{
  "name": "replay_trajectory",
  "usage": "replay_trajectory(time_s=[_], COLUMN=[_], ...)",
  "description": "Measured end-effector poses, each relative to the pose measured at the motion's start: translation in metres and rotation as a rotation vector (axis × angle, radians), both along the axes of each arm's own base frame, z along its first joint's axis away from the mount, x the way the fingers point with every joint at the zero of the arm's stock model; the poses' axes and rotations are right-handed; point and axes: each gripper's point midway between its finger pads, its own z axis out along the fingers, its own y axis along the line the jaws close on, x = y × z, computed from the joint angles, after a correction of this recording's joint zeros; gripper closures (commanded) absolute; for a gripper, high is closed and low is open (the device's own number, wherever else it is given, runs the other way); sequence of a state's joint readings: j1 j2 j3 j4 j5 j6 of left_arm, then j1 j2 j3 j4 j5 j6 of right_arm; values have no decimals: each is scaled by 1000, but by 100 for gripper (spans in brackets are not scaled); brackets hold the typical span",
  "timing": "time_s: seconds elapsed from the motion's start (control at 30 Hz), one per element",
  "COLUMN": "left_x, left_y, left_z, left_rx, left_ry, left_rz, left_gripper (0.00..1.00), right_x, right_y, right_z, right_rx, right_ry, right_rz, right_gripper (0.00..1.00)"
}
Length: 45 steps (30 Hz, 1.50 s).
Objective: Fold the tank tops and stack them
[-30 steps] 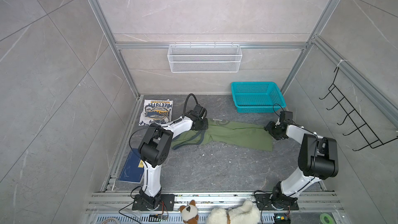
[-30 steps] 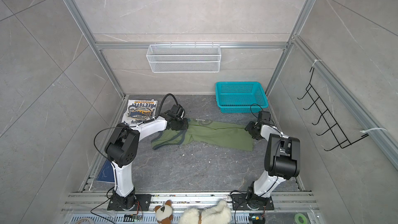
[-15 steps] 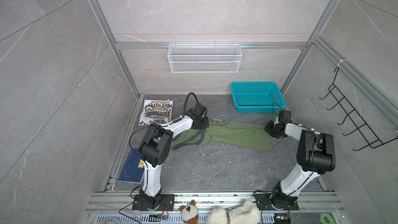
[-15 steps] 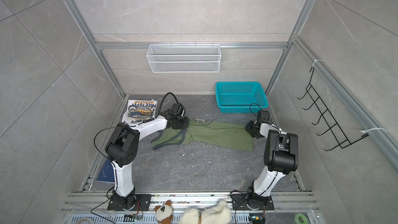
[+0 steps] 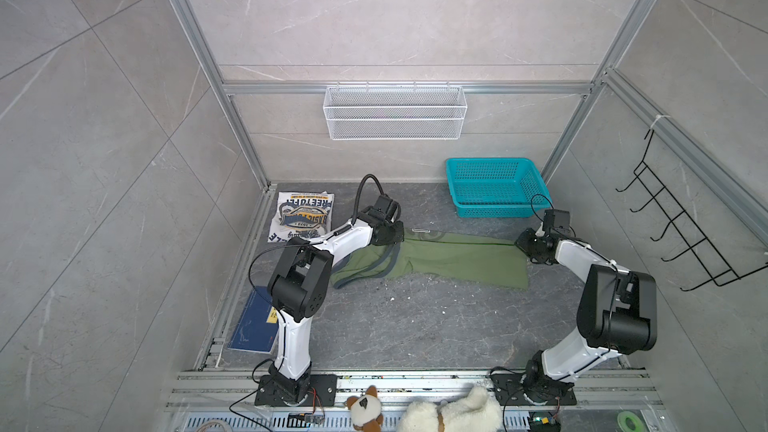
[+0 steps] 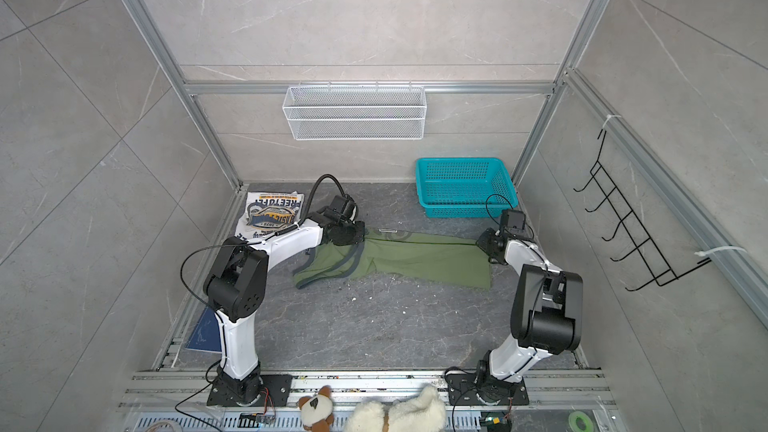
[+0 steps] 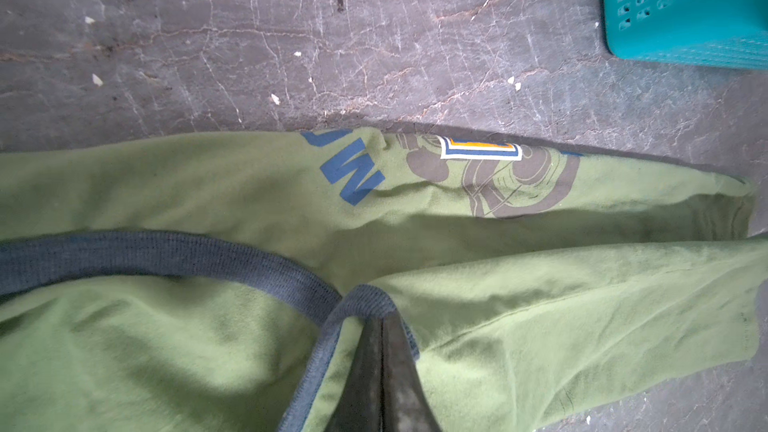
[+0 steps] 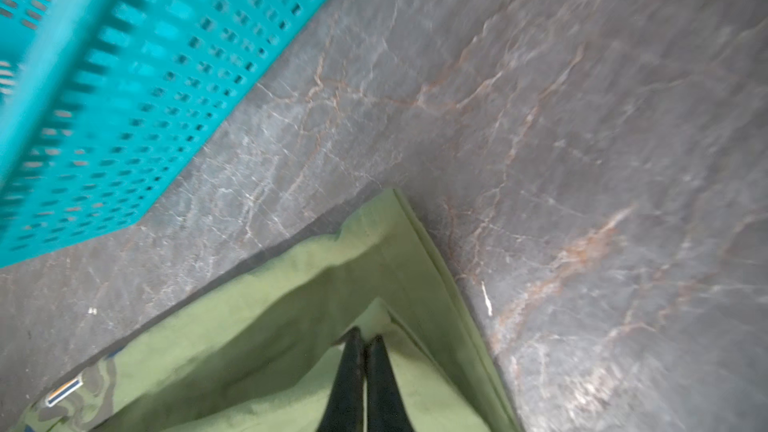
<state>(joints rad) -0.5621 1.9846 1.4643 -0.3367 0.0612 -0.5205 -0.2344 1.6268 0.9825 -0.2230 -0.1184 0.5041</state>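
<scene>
The olive green tank top lies stretched sideways on the dark stone floor, folded lengthwise. My left gripper is at its strap end. In the left wrist view it is shut on the navy trim. My right gripper is at the hem end. In the right wrist view it is shut on a raised fold of green cloth. The white tank top lies folded at the back left, badge print up.
A teal basket stands at the back right, close to my right gripper. A white wire shelf hangs on the back wall and a black hook rack on the right wall. A blue book lies front left. Plush toys sit at the front rail.
Both grippers have closed on the ends of the green tank top. The right arm shifted slightly at the hem; the cloth has hardly moved.
</scene>
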Motion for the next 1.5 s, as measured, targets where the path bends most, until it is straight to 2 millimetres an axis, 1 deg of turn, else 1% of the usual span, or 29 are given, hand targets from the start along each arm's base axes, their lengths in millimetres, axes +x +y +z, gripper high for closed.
replay_trajectory(time_s=[0.13, 0.23, 0.4, 0.47, 0.57, 0.67, 0.7, 0.73, 0.77, 0.8, 0.9, 0.97, 1.0, 1.07, 1.13, 1.23, 1.3, 1.33, 1.37, 1.4, 1.43, 1.5], left_x=[1, 4, 27, 37, 44, 43, 41, 40, 39, 41, 46, 46, 46, 42, 32, 10, -2, -6, -10, -11, -11, -13], left_y=[-1, -3, -17, -22, -27, -25, -23, -20, -19, -17, -11, -4, 0, 8, 20, 36, 39, 38, 36, 34, 31, 28], left_z=[3, 11, 38, 40, 24, -3, -11, -19, -24, -29, -34, -34, -33, -29, -19, 9, 31, 39, 46, 49, 47, 34], left_rx=[-5, -10, -44, -47, -27, 9, 22, 38, 50, 62, 98, 129, 146, 176, 203, 215, 194, 181, 167, 155, 148, 152], left_ry=[-2, -5, -46, -52, -21, 36, 56, 78, 95, 106, 112, 112, 106, 94, 82, 50, 15, -1, -16, -24, -27, -17], left_rz=[2, 6, 17, 20, 23, 29, 30, 35, 41, 49, 71, 86, 92, 103, 111, 108, 97, 91, 84, 78, 72, 63], left_gripper=[100, 100, 100, 99, 96, 85, 83, 80, 77, 73, 58, 51, 50, 46, 43, 42, 42, 42, 42, 42, 42, 42], right_x=[-7, -17, -30, -32, -29, -26, -26, -25, -23, -20, -14, -13, -13, -14, -14, -13, -12, -14, -17, -21, -25, -36], right_y=[-3, -6, -11, -12, -13, -11, -11, -10, -10, -9, -9, -9, -10, -10, -8, 9, 34, 45, 58, 69, 76, 86], right_z=[6, 7, 2, 1, -1, -7, -9, -11, -13, -16, -25, -26, -24, -16, -3, 22, 33, 34, 31, 25, 19, 4], right_rx=[-17, -25, -50, -55, -54, -43, -40, -34, -31, -25, -18, -21, -25, -37, -44, -46, -34, -22, -4, 15, 30, 66], right_ry=[7, 35, 93, 103, 109, 119, 123, 124, 125, 128, 144, 146, 141, 128, 102, 44, 10, 5, 10, 23, 38, 83], right_rz=[-26, -53, -81, -85, -84, -77, -76, -72, -70, -66, -51, -45, -46, -42, -35, 9, 72, 101, 136, 161, 176, 197], right_gripper=[100, 100, 100, 100, 100, 100, 99, 96, 90, 80, 56, 46, 43, 41, 41, 41, 41, 41, 41, 41, 41, 41])
